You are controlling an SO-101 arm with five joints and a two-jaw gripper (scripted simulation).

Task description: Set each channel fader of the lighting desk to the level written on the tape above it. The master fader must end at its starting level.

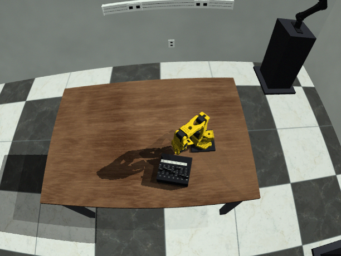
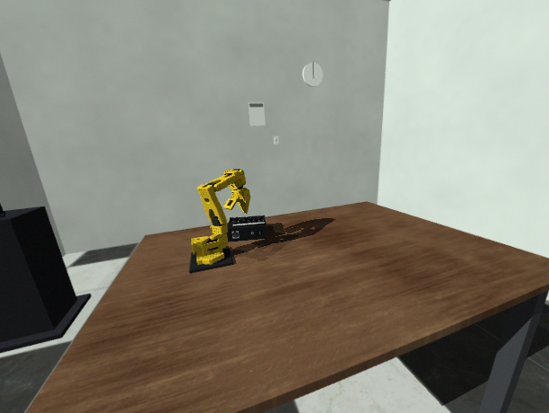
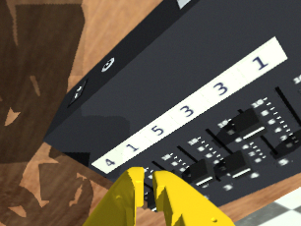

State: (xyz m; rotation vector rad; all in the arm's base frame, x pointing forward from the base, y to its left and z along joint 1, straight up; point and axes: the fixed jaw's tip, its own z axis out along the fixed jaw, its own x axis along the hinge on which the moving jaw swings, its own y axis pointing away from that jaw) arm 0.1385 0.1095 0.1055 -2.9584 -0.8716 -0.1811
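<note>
The black lighting desk (image 1: 172, 182) (image 2: 244, 234) (image 3: 197, 64) stands on the table. Its white tape (image 1: 174, 162) (image 2: 248, 224) (image 3: 172, 121) reads 4, 1, 5, 3, 3, 1 from left to right in the wrist view. Dark fader caps show there below the tape, among them one cap (image 3: 199, 173), another cap (image 3: 235, 165) and one higher up its slot (image 3: 250, 123). The fingers hide the faders at the left end, and the frame cuts off the right end. My gripper (image 1: 177, 153) (image 2: 246, 212) (image 3: 148, 176) is slightly open and empty, above the desk's back edge and apart from the caps.
The wooden table (image 1: 111, 111) (image 2: 336, 278) carries the desk and my arm's black base plate (image 1: 210, 148) (image 2: 197, 269). The base stands close behind the desk. A black pedestal (image 1: 284, 55) (image 2: 27, 269) stands on the floor beyond the table. The arm's shadow falls beside the desk.
</note>
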